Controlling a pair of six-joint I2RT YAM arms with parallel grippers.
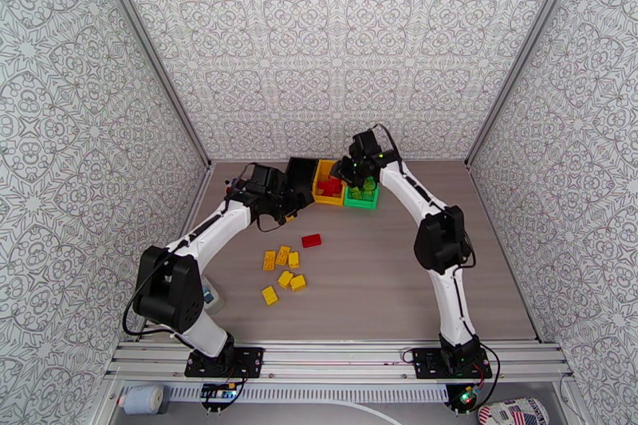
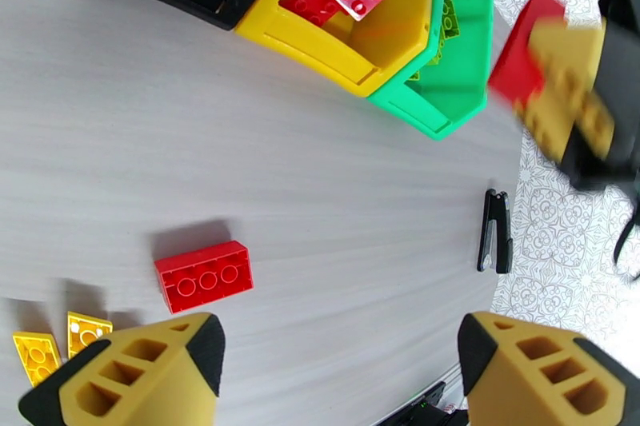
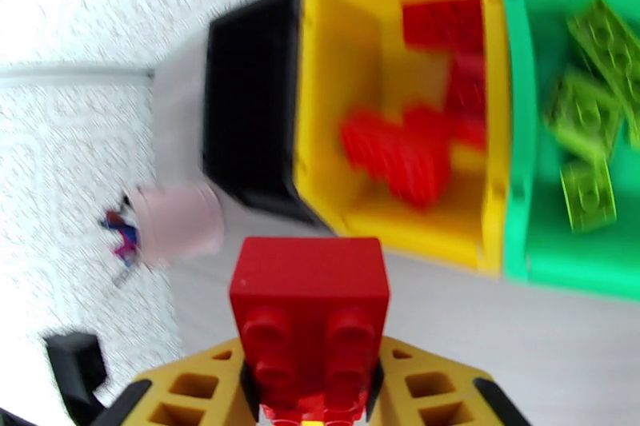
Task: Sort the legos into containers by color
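Starting at the left: finds the left claw [image 2: 340, 356] spread wide with nothing between its fingers, hovering at 7 o'clock of the black bin [image 1: 301, 173]. Counts six or seven yellow bricks [image 1: 284, 257] loose on the bench [image 1: 383, 291], most clustered at 6 o'clock of that claw, none yet binned. Sees no brick inside the black bin, as far as its dark interior can be made out. Places the loose red brick [image 1: 312, 241] at 6 o'clock of the yellow bin [image 3: 340, 60], well apart from it. Finds the yellow bin pressed between the black bin and the green bin [image 3: 576, 260], with several red bricks [image 3: 400, 156] already lying inside. Finds the right claw [image 3: 312, 388] clamped on the held red brick [image 3: 308, 300], raised close to the yellow bin. Sees light green bricks [image 3: 588, 112] piled in the green bin at the right end of the row.

Judges the sort past halfway: greens apparently done, reds nearly so with two outstanding, yellows untouched and presumably meant for the black bin. Reads no brand, label or writing on bricks, bins or claws.
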